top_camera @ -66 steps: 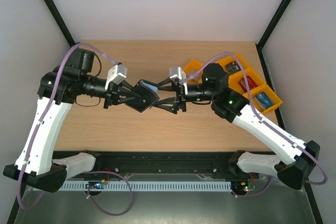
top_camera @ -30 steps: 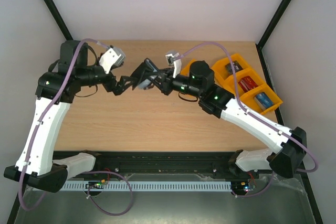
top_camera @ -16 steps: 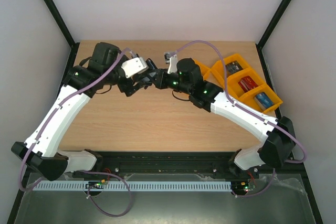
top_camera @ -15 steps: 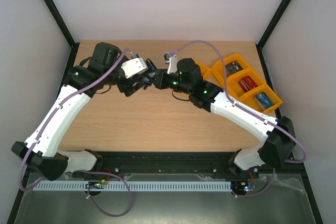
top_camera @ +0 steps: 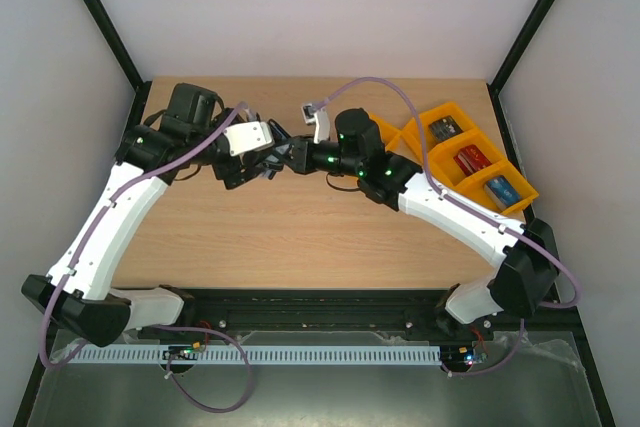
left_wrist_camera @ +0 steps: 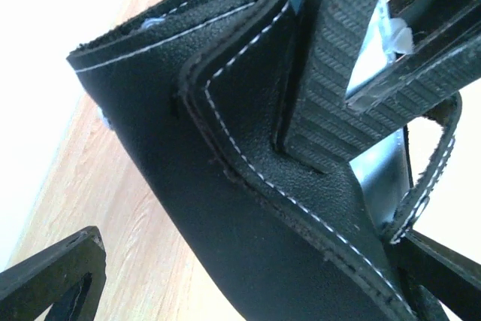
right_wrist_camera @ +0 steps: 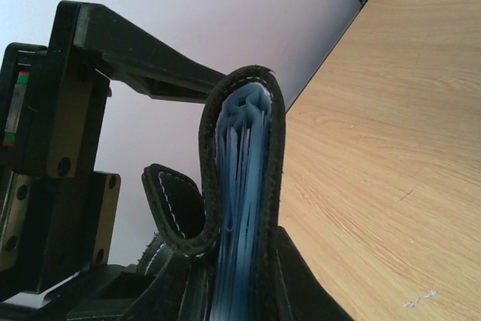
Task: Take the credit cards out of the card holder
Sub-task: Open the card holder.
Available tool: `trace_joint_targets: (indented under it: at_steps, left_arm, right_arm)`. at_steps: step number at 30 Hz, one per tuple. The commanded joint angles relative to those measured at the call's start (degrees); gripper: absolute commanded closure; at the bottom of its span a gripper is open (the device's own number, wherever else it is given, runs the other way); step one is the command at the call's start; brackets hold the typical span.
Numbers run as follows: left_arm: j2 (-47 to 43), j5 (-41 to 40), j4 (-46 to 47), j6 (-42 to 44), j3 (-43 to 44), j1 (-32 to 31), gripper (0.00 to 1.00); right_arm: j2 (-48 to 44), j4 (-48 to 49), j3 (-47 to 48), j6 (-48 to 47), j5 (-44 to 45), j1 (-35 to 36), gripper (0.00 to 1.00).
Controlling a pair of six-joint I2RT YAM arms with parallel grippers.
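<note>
The card holder (top_camera: 280, 143), a black folding wallet with white stitching, hangs in the air over the far left-middle of the table. My right gripper (top_camera: 291, 154) is shut on it; its ribbed fingers (left_wrist_camera: 338, 58) clamp the folded leather. In the right wrist view the card holder (right_wrist_camera: 240, 155) stands edge-on between the right gripper (right_wrist_camera: 240, 295), with pale blue-grey pockets inside. I cannot make out any credit cards among the pockets. My left gripper (top_camera: 267, 153) is open, its fingers wide on either side of the card holder (left_wrist_camera: 210, 148) without pressing it.
Orange trays (top_camera: 510, 169) stand at the table's right edge, holding a flat red piece (top_camera: 470, 159), a blue one (top_camera: 498, 190) and a dark one (top_camera: 447, 129). Black frame posts rise at the back corners. The left wrist's black housing (right_wrist_camera: 75, 110) is close beside the wallet.
Both arms have carried the wallet from mid-table toward the back. The left arm has swung round, and its jaws now stand wide about the wallet while the right keeps its hold.
</note>
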Motion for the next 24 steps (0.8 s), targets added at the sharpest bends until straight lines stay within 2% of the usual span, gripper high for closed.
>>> trace_joint_targets:
  at_steps: [1, 9, 10, 16, 18, 20, 22, 23, 24]
  left_arm:
    - [-0.13, 1.81, -1.41, 2.31, -2.31, 1.08, 0.01]
    - [-2.00, 14.45, -0.75, -1.78, -5.31, 3.06, 0.01]
    - [-2.06, 15.12, -0.33, -2.78, -5.62, 3.07, 0.03]
    - [-2.73, 20.75, 1.17, -7.93, -7.91, 3.07, 0.32]
    - [-3.05, 22.52, 1.50, -9.16, -8.56, 3.07, 0.48]
    - [-3.47, 23.73, 3.01, -11.89, -8.86, 3.07, 0.70]
    - [-3.79, 24.82, 4.93, -15.34, -9.09, 3.07, 0.88]
    - [-3.89, 25.32, 5.69, -16.92, -9.04, 3.07, 0.95]
    - [-3.96, 25.78, 6.26, -18.32, -9.04, 3.01, 0.97]
  right_arm:
    - [-1.11, 8.21, 2.40, 0.59, -9.84, 0.49, 0.98]
    - [-1.20, 11.14, 2.19, 2.06, -12.70, 0.48, 0.98]
    - [-1.18, 11.25, 2.19, 2.19, -12.68, 0.48, 0.98]
    - [-1.62, 14.35, 1.23, 3.68, -14.32, 0.48, 0.98]
    - [-1.66, 15.07, 1.31, 3.95, -14.94, 0.48, 0.98]
    - [-1.56, 15.27, 1.52, 3.81, -15.44, 0.48, 0.98]
    - [-1.47, 15.55, 1.32, 3.47, -15.64, 0.48, 0.98]
    - [-1.39, 15.54, 1.32, 3.41, -15.70, 0.41, 0.98]
    - [-1.27, 15.59, 1.31, 3.40, -15.85, 0.40, 0.98]
